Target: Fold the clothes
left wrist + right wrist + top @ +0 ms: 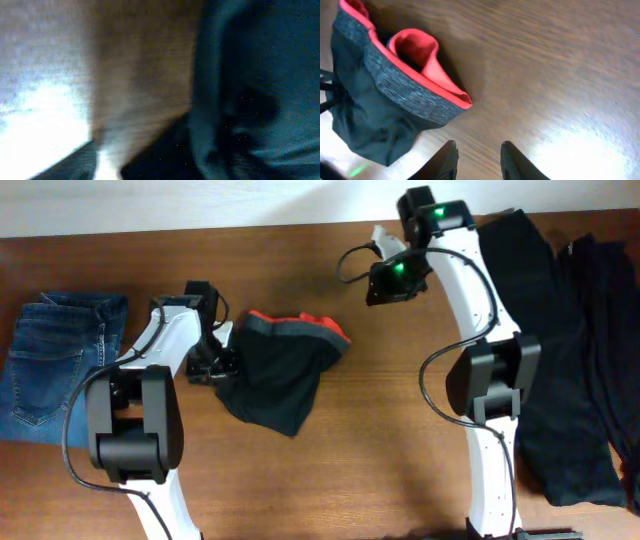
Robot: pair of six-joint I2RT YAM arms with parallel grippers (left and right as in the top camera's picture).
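left tool (218, 358) spread wide at the edge of the crumpled black trousers (285, 380); right tool (479, 145) hangs released and empty over the worktop (560, 75) near them.

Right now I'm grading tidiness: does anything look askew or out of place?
Yes. The trousers lie in a crumpled, lopsided heap left of centre, and the waistband gapes open, showing red lining, rather than lying flat.
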